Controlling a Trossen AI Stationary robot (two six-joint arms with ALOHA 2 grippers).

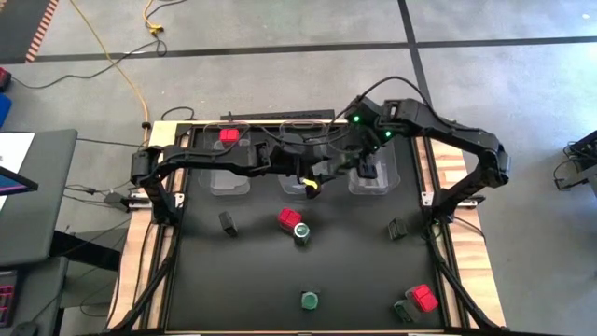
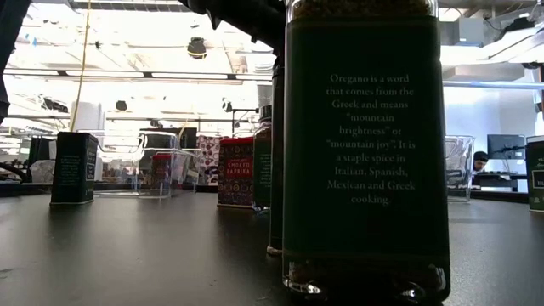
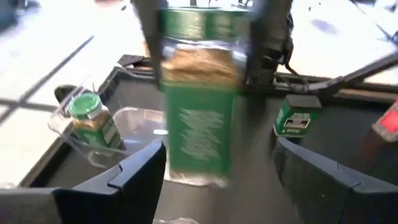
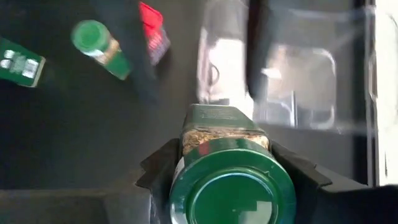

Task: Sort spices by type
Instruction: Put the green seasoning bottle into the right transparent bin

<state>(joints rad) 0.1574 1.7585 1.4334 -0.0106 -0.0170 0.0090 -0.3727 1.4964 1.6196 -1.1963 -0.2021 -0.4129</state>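
Observation:
A green-lidded spice jar point(image 3: 199, 118) hangs upright above the table, by the right-hand clear bin point(image 1: 384, 182). My right gripper point(image 4: 230, 168) is shut on its top. My left gripper point(image 3: 217, 168) stands open, one finger on either side of the jar; I see a gap at one finger and cannot tell at the other. Another green-lidded jar point(image 3: 93, 121) leans inside that bin. A red-topped spice point(image 1: 229, 135) lies in the left bin point(image 1: 229, 173). Loose on the table are a red one point(image 1: 289, 217), a green jar point(image 1: 301, 231) and a dark one point(image 1: 227, 222). My right gripper pinches the jar at its lid end point(image 4: 217, 140) between its two fingers point(image 3: 267, 43), one on each side. The fingers come from above, pointing steeply down along the jar. The jar hangs upright below them, lid up, clear of the table and the bin.
The middle bin point(image 1: 298, 159) stands between the other two along the far edge. A dark tin point(image 1: 396, 229) sits right of centre. At the near edge stand an oregano jar point(image 2: 365, 153), a red spice point(image 1: 424, 297) and a green one point(image 1: 403, 311).

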